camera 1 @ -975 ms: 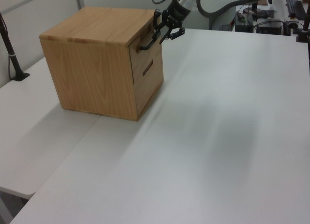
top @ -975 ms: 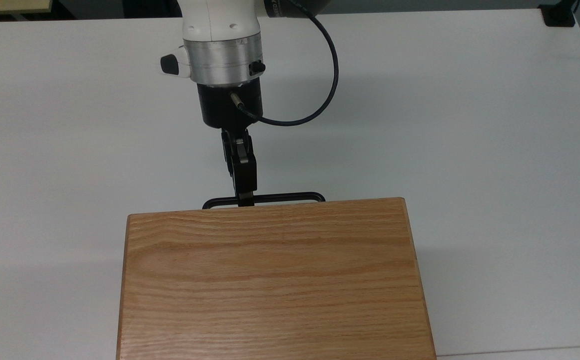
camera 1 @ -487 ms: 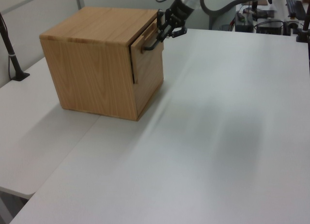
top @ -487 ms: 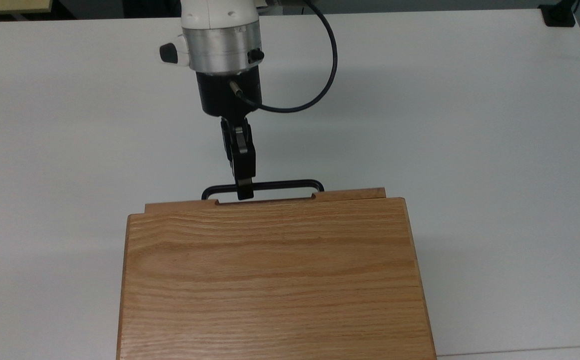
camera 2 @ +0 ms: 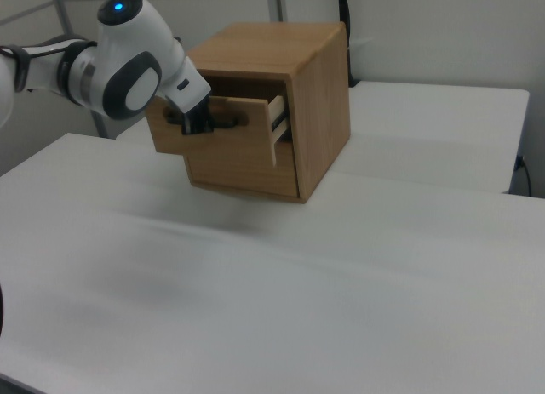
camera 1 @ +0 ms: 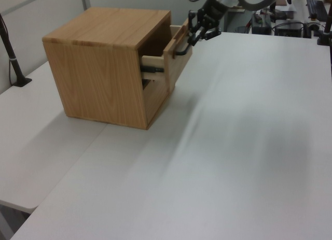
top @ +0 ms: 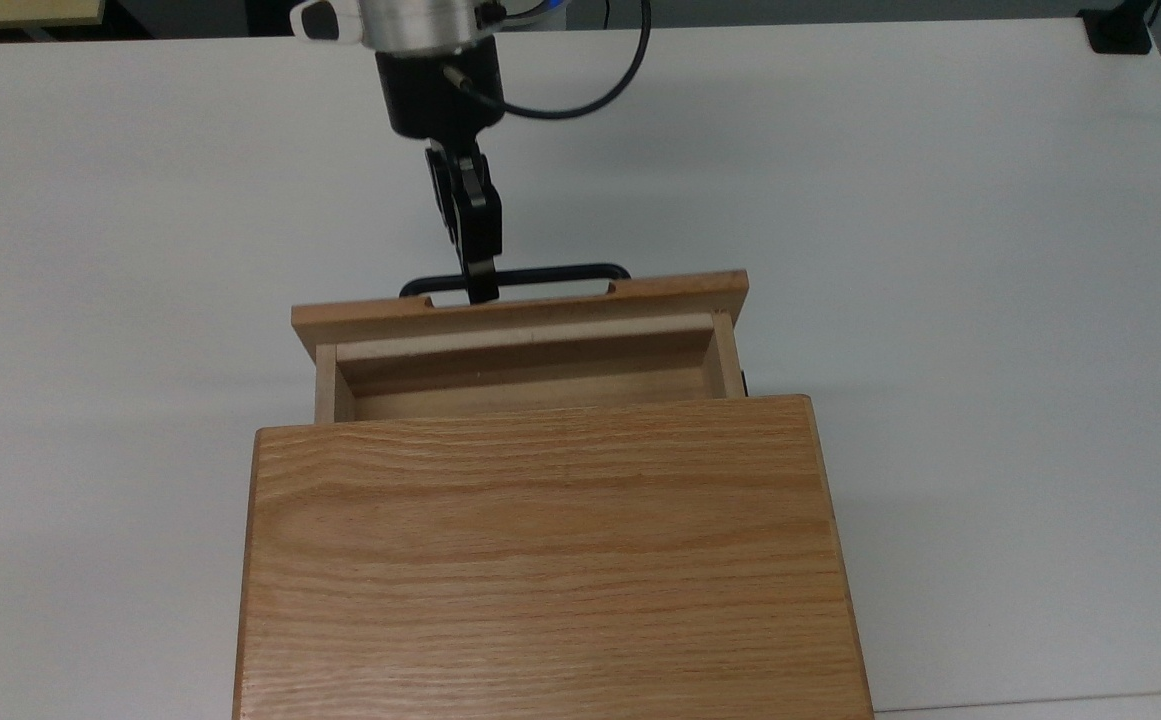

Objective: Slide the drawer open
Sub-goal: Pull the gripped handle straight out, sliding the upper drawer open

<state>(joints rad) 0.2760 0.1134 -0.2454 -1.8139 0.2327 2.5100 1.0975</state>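
Observation:
The drawer (top: pixel 520 312) sticks partly out of the oak cabinet (top: pixel 550 560), its pale inner walls and floor showing in the top view. Its black bar handle (top: pixel 560 271) runs along the front panel. My gripper (top: pixel 481 286) reaches down from the top view's upper edge and is shut on the handle, left of the bar's middle. In the left view the drawer (camera 1: pixel 175 61) juts toward the right with the gripper (camera 1: pixel 193 38) at its handle. In the right view the gripper (camera 2: pixel 197 123) holds the front of the drawer (camera 2: pixel 247 137), below the white arm (camera 2: pixel 128 66).
The cabinet stands on a wide white table (top: pixel 940 300) with free room on all sides. A black mount (top: pixel 1118 30) sits at the table's far right corner in the top view. A black pole (camera 1: pixel 10 48) stands at the left view's left edge.
The drawer has slid out of the cabinet, from shut to partly open. My gripper moved away from the cabinet with the handle held in it.

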